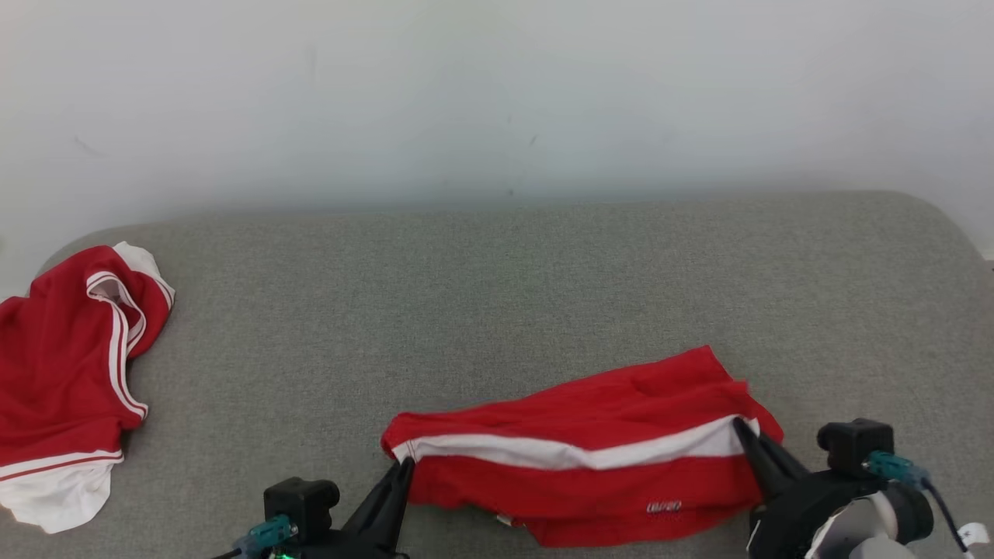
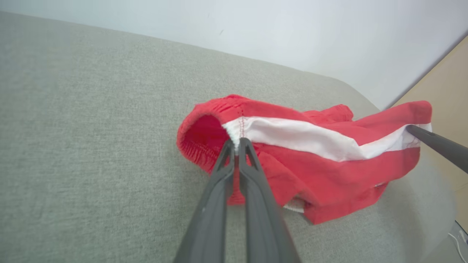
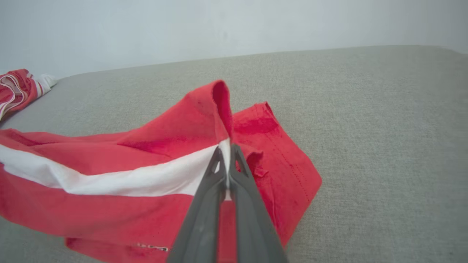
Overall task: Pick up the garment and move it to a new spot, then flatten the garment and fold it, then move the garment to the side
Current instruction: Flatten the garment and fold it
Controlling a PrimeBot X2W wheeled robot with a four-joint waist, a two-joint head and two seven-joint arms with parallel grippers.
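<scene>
Grey cushion (image 1: pixel 497 295) holds the red garment (image 1: pixel 590 481) near its front edge; my left gripper (image 1: pixel 404 464) and right gripper (image 1: pixel 738 425) each pinch tight on an end of its white stripe (image 1: pixel 559 454). My head view adds a second garment (image 1: pixel 62 373) at the left edge.

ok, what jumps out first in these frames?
The red shorts with a white stripe, held out low and centre-right on the grey cushion. The left gripper and right gripper are each shut on one end of that stripe. A second red garment lies crumpled at the far left.
</scene>
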